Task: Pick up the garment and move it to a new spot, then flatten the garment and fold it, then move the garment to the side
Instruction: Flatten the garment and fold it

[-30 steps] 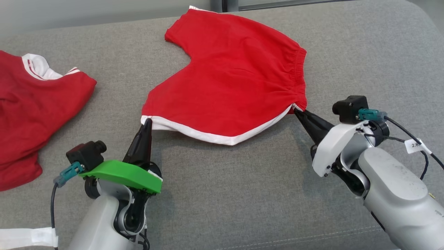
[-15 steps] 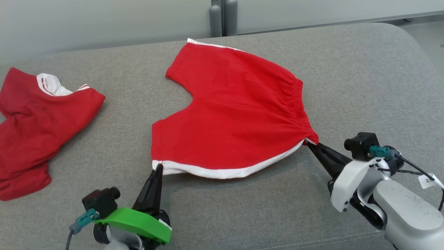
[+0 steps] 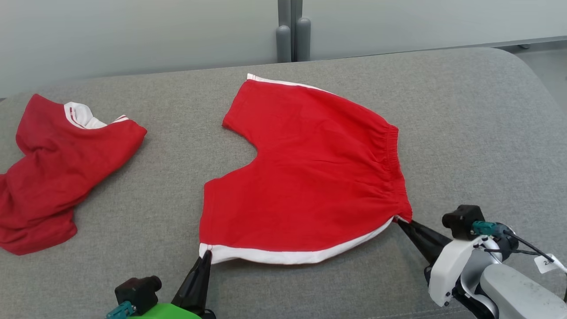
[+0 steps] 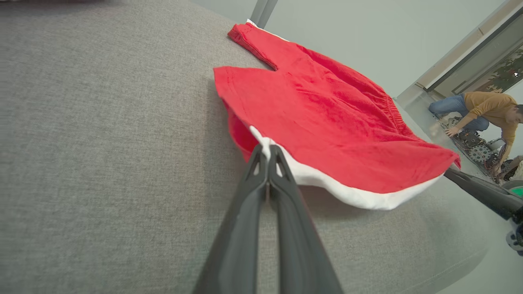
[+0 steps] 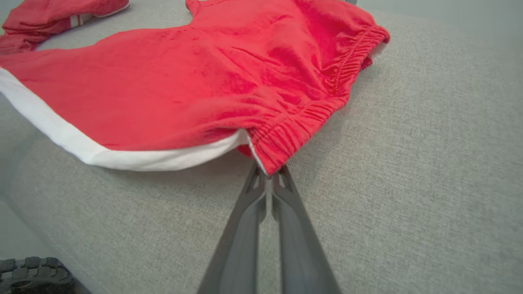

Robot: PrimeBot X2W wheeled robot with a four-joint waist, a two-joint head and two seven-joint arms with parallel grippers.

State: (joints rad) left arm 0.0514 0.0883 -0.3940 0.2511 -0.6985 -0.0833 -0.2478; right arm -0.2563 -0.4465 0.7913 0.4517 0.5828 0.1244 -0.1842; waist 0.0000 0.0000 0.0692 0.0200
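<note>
Flattening is best done under even tension; the shorts (image 3: 310, 177) are pinched at hem corner by the closed left gripper (image 3: 206, 256), at waistband by the closed right gripper (image 3: 402, 222).

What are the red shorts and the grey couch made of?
The shorts look like soft matte knit cloth, maybe cotton: they wrinkle and gather at the waistband. The couch looks like grey woven fabric, likely over padding: flecked weave, rounded edge.

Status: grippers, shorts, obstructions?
Both shut: left gripper on hem corner of red shorts, right gripper on waistband corner. Shorts spread on grey cushion. Nothing blocking; red shirt apart, leftward.
</note>
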